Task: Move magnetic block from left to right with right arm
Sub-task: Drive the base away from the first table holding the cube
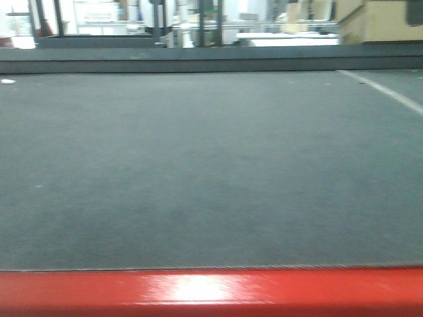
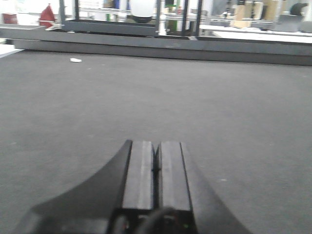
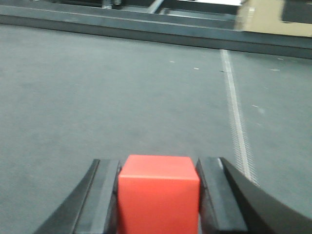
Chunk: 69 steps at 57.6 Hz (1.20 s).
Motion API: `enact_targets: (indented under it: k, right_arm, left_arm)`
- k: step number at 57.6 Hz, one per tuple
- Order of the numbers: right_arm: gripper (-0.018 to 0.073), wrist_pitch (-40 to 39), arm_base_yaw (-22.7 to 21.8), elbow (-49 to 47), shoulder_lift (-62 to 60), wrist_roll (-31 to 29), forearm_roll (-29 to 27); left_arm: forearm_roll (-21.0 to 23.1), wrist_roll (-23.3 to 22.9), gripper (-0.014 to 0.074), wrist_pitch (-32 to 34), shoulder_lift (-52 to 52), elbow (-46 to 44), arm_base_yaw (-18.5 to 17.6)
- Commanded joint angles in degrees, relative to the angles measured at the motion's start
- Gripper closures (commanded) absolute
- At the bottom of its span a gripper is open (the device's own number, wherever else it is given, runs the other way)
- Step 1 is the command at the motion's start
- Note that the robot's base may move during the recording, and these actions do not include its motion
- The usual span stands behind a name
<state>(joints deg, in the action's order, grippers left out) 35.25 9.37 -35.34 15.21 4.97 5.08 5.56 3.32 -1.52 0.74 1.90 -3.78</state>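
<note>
Between the two fingers of the right gripper (image 3: 157,165) sits the block (image 3: 158,197). The pads (image 3: 108,195) stand narrow, one against each side face, so the jaws look clamped on it. The red top face shows level and square to the fingers. This centred hold suits a carry, since a cube pinched on flat opposite faces should not twist. Whether its underside touches the mat (image 3: 122,97) or hangs above it, I cannot tell; the bottom edge is out of view.

The left gripper (image 2: 156,152) has its two pads pressed together with nothing between them, well above bare mat. That fits a job given to the other arm alone.

Farther out, a white line (image 3: 235,112) runs from near to far on the mat, just right of the right gripper. By my reading the block is already toward the right side and the carry further right and the set-down are what remain. A raised grey rail (image 1: 198,58) closes the far edge. A small white scrap (image 2: 75,60) lies far left, well apart from both tools. Tan boxes (image 1: 380,20) stand beyond the rail at far right. A red strip (image 1: 211,290) crosses the near edge of the front view.

Count: one block, two grippers, one line, one scrap; the boxes are too blurred to number.
</note>
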Motion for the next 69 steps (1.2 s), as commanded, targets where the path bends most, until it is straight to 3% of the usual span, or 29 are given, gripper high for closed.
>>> enact_targets:
  k: [1,69]
  right_arm:
    - [0.0365,-4.78,0.03,-1.56,0.65,-0.64,0.36]
    - [0.0365,-4.78,0.03,-1.56,0.65,-0.64,0.36]
  left_arm:
    - [0.27,-0.34,0.0722,4.77,0.71,0.46,0.09]
    - [0.27,-0.34,0.0722,4.77,0.71,0.46,0.09]
